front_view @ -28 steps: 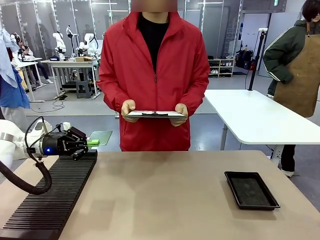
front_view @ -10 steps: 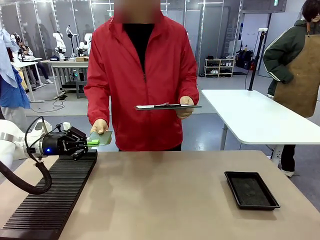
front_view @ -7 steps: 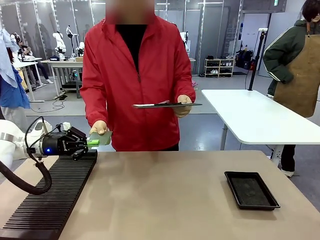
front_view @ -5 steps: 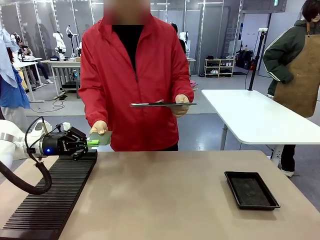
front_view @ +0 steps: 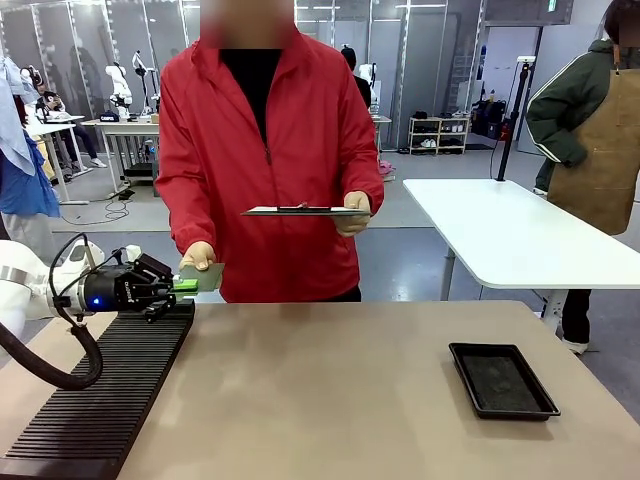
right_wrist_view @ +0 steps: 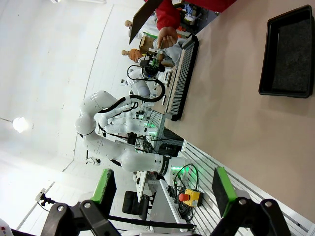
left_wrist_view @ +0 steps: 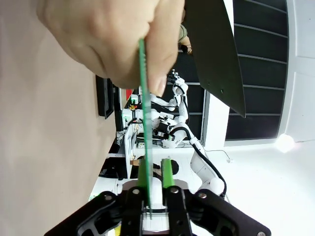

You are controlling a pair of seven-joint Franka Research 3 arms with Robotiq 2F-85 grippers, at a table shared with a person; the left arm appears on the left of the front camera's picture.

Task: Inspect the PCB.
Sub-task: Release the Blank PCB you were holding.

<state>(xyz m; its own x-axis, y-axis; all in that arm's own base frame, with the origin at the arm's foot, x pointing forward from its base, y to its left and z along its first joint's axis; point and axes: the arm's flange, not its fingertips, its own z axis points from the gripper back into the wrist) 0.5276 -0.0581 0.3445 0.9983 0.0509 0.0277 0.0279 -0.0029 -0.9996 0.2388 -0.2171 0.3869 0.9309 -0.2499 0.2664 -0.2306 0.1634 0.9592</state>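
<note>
Right gripper (right_wrist_view: 162, 189), near side: green pads wide apart, nothing between them. Small black rectangular tray (front_view: 502, 380), near right on the tan table (front_view: 330, 400): holds nothing. Long ribbed black mat (front_view: 100, 400), near left. Above its far end is the left gripper (front_view: 185, 286): jaws parted, with the thin green rectangular PCB (front_view: 205, 277) lying against one pad and a gap to the other. The board's far end is pinched in the person's hand (front_view: 198, 255). A white clipboard (front_view: 300, 211) is held level in the other hand, farther off. Judgement: handover nearly complete; the inspection itself remains.
</note>
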